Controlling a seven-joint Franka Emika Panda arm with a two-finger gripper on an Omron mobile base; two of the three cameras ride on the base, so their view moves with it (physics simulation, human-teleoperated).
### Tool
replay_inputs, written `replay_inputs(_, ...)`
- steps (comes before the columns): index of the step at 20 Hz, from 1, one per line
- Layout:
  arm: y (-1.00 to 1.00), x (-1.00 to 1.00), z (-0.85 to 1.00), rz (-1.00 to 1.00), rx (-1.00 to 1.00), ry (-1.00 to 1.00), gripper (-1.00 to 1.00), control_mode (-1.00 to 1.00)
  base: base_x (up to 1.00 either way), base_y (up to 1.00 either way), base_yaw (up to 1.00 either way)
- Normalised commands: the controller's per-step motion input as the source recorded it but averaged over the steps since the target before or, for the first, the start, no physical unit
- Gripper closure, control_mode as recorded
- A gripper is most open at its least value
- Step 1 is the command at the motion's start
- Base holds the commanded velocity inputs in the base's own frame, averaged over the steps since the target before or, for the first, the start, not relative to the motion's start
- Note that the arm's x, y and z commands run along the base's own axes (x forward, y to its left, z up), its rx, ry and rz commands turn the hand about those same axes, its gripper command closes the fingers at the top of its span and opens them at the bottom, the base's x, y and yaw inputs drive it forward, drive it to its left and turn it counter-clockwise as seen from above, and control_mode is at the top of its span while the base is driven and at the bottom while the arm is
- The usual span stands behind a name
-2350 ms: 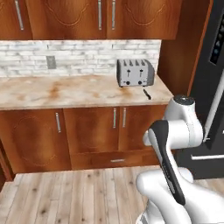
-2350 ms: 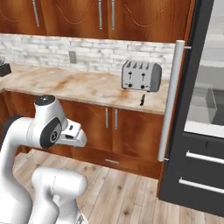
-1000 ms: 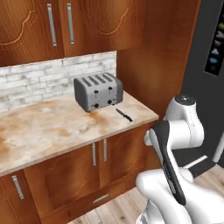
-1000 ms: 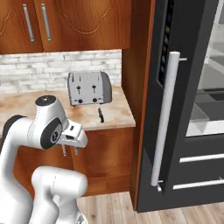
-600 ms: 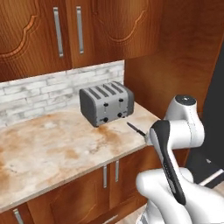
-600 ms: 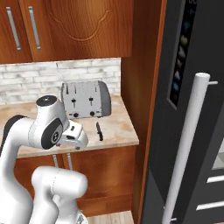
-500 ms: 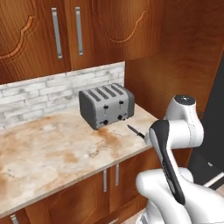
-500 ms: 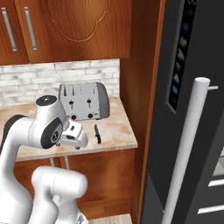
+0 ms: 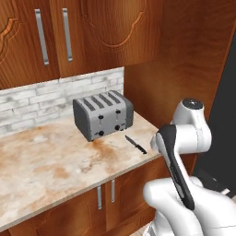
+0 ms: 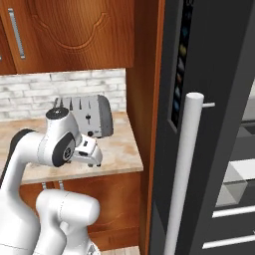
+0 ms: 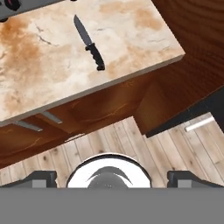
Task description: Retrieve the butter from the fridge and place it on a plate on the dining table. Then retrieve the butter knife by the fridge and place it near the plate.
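Three cameras are aimed at one counter corner beside the fridge.

In the left base view, the counter [image 9: 50, 161] is seen from behind the arm on its left, looking forward and down, with the toaster [image 9: 103, 115] and the knife [image 9: 135, 144] near the middle. In the right base view, the same counter and toaster are seen from the other side, and the fridge [image 10: 209, 124] is very near on the right. In the hand view, the knife and the counter edge are looked at from above and close, with wood floor [image 11: 144, 144] below.
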Motion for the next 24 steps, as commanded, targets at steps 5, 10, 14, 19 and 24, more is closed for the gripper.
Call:
replay_inputs(5, 0.04, 0.58, -0.09, 0.03, 0.05, 0.01, -1.00, -1.00, 0.00, 0.00, 0.00)
replay_inputs(10, 0.01, 0.57, -0.41, 0.01, -0.05, 0.00, -1.00, -1.00, 0.00, 0.00, 0.00)
replay_inputs(14, -0.02, 0.41, -0.52, 0.03, -0.12, 0.00, -1.00, -1.00, 0.00, 0.00, 0.00)
replay_inputs(19, 0.04, 0.30, -0.16, 0.10, 0.02, -0.01, -1.00, -1.00, 0.00, 0.00, 0.00)
replay_inputs(24, 0.17, 0.70, -0.12, 0.07, -0.01, 0.00, -1.00, -1.00, 0.00, 0.00, 0.00)
